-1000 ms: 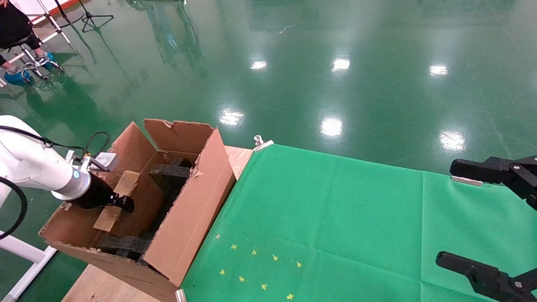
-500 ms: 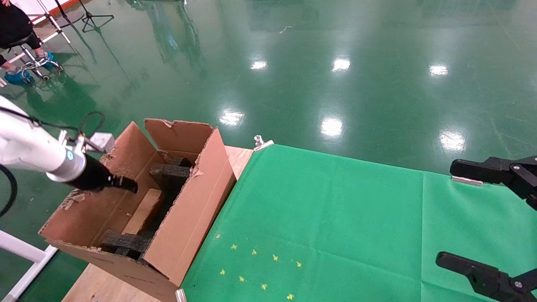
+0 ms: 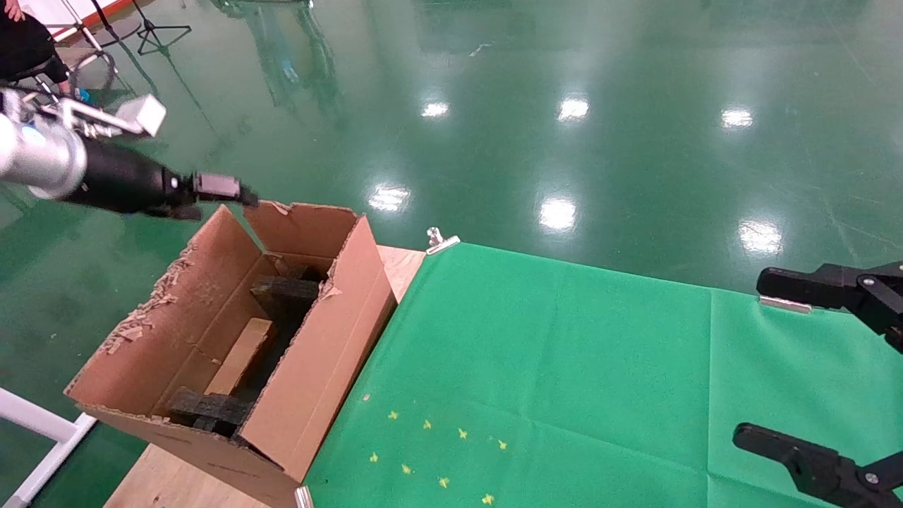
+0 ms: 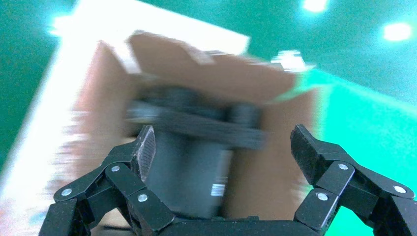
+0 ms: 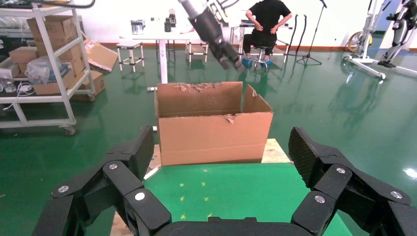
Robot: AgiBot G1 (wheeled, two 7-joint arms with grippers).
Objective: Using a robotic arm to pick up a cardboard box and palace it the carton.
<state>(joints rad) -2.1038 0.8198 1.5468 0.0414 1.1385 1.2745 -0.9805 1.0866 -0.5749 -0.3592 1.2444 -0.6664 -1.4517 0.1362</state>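
Head view: the robotic arm (image 3: 42, 152), the robot's left, is above and outside the carton (image 3: 233, 339), its left gripper (image 3: 222, 189) level with the torn rim of the far flap. The cardboard box (image 3: 240, 356) lies on the carton floor along the carton's length, between two black foam pieces (image 3: 286, 289), and nothing touches it; judged from this, the placing step is done and the arm is clear so as not to catch a flap. The box's near end is hidden behind foam and the carton's front wall, so whether it sits flat cannot be told. The carton stands at the left end of the table, just beside the green cloth (image 3: 564, 381). The right gripper (image 3: 811, 360) is at the right edge, well apart from the carton, its two fingers spread with nothing between them; most of that arm is cut off. Left wrist view: the left gripper (image 4: 221, 147) has jaws wide apart and empty, looking down into the carton (image 4: 206, 128); motion blur smears the interior, so the dark foam is readable but the small box cannot be picked out with certainty. Right wrist view: the right gripper (image 5: 221, 152) is released and idle over the cloth, facing the carton's (image 5: 214, 125) closed outer wall, which hides all contents; the left arm's gripper (image 5: 231, 59) shows farther off above the flaps.
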